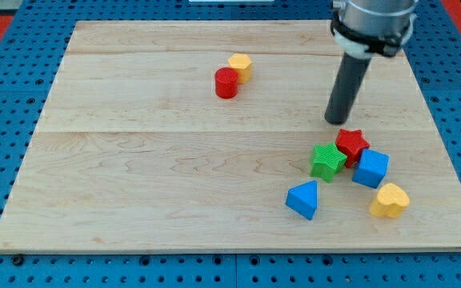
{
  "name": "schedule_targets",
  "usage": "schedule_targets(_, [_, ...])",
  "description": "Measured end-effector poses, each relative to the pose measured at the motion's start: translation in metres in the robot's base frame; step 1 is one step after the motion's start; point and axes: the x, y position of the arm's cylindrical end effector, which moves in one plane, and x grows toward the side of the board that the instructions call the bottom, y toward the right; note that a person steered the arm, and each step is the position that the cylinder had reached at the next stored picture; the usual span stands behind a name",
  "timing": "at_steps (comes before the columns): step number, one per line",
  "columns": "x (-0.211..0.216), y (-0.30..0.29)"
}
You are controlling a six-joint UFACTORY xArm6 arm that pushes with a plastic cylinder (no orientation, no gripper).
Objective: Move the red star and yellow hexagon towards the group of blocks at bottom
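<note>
my tip point(334, 122) sits on the wooden worktop point(134, 176), just above the red star point(351, 145) toward the view's top and a little to its left, with a small gap between them. the rod is my end effector; it has no jaws, so it is not wide or narrow, and it holds nothing.

the red star is at the view's lower right, in a group of blocks. it touches the green star point(327, 160) on its left and the blue cube point(370, 168) on its lower right. the yellow heart point(390, 200) lies just below the blue cube. the blue triangle point(303, 199) lies below the green star, a little apart.

the yellow hexagon point(241, 65) is near the view's top middle, well apart from that group. it touches the red cylinder point(226, 82), which is at its lower left
</note>
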Motion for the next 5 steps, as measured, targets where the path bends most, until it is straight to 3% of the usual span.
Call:
schedule_targets(1, [-0.033, -0.001])
schedule_targets(2, [-0.102, -0.049])
schedule_targets(3, [-0.144, -0.137])
schedule_targets(4, [-0.13, -0.196])
schedule_targets(5, [-0.088, -0.137])
